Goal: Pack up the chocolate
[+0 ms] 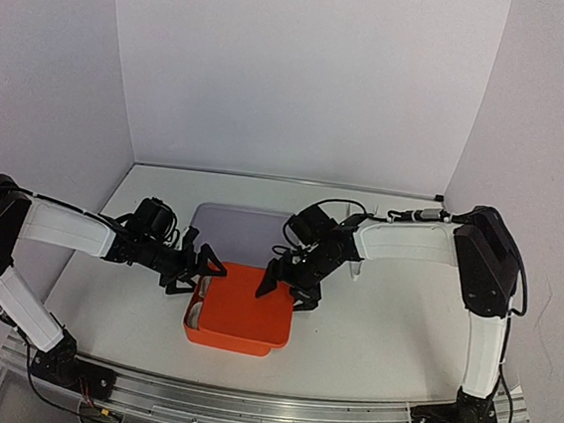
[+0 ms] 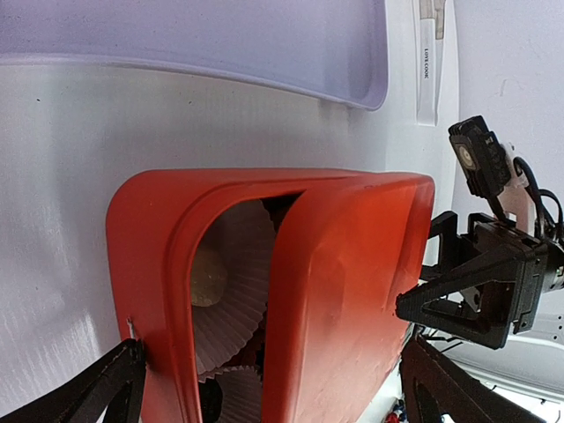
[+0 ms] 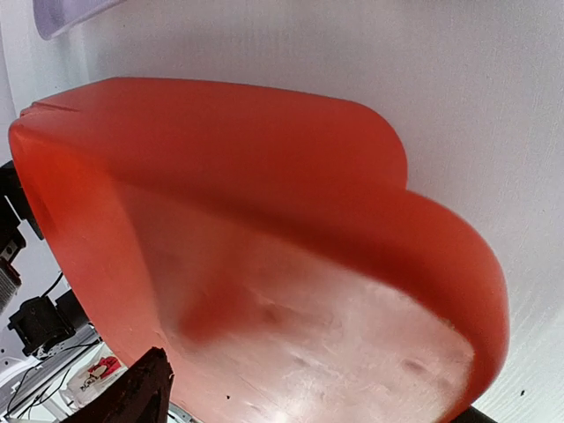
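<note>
An orange box [image 1: 192, 321] sits at the table's middle with its orange lid [image 1: 247, 313] covering most of it. A narrow gap stays open at the left end. In the left wrist view that gap shows white crinkled paper cups [image 2: 233, 286], one cream-white chocolate [image 2: 207, 275] and a dark chocolate [image 2: 210, 401]; the other chunks are hidden under the lid [image 2: 352, 291]. My left gripper [image 1: 200, 268] is open, its fingers spread at the box's left end. My right gripper [image 1: 288, 284] is open, its fingers [image 3: 145, 392] spread against the lid's [image 3: 264, 264] right edge.
A pale purple tray [image 1: 242, 230] lies just behind the box and shows in the left wrist view [image 2: 220, 44]. A white label strip [image 2: 428, 62] lies to the right of the tray. White walls close in the back and both sides.
</note>
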Controlling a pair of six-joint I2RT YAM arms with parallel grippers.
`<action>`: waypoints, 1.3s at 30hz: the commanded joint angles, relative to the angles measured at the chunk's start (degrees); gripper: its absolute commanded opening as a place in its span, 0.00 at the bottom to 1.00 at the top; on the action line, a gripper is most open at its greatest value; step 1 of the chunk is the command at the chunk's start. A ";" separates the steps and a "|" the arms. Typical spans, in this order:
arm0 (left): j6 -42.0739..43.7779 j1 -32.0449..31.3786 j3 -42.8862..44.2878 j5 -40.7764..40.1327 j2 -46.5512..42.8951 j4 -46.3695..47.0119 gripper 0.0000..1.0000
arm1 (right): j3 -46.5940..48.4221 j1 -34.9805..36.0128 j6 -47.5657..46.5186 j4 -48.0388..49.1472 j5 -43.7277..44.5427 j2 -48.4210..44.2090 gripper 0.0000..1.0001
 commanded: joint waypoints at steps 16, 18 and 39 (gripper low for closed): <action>-0.94 -1.18 1.01 -3.64 -3.38 -1.86 1.00 | 4.26 2.38 0.08 -5.08 8.39 -0.77 0.78; -0.75 -1.18 1.01 -4.01 -3.60 -2.38 1.00 | 3.93 2.39 -0.35 -5.19 8.81 -1.82 0.78; -0.14 -1.27 2.10 -2.19 -3.32 -3.60 1.00 | 7.31 3.49 -3.12 -7.53 9.39 -2.83 0.74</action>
